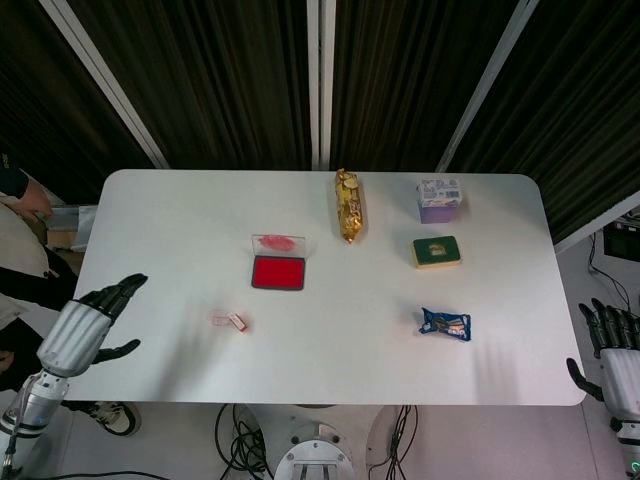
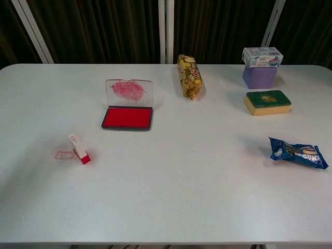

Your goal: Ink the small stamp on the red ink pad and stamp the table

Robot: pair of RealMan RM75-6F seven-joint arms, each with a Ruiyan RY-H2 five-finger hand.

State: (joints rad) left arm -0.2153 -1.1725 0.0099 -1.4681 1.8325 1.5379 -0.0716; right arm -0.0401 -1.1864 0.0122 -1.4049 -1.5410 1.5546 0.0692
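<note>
The small stamp (image 1: pixel 236 322) (image 2: pixel 79 149), white with a red end, lies on its side on the white table (image 1: pixel 330 350), beside its clear cap (image 2: pixel 63 152). The red ink pad (image 1: pixel 278 272) (image 2: pixel 127 118) sits open behind it, its stained clear lid (image 2: pixel 128 92) standing upright. My left hand (image 1: pixel 88 324) hovers over the table's left front corner, fingers spread, holding nothing, well left of the stamp. My right hand (image 1: pixel 618 352) hangs off the table's right front corner, fingers apart and empty. Neither hand appears in the chest view.
A gold snack bag (image 1: pixel 348 205) lies at the back centre. A purple box with a carton on top (image 1: pixel 439 200) and a green sponge (image 1: pixel 436 251) sit at the back right. A blue packet (image 1: pixel 446 324) lies front right. A person (image 1: pixel 18 240) stands at the left.
</note>
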